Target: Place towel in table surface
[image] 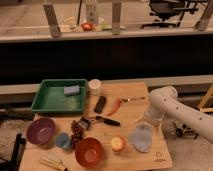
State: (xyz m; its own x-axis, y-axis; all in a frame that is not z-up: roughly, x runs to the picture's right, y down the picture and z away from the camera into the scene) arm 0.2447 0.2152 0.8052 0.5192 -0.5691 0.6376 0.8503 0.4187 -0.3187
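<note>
Arm (176, 108) bent, pincer (146, 123) pointing down at right.

Lighting: dim, warm overall; brightest along the upper counter (130, 33); dark band below it; table (134, 93) softly lit, faint shadows; gripper (146, 124), above the towel (141, 139), seemingly lost in pale glare.
</note>
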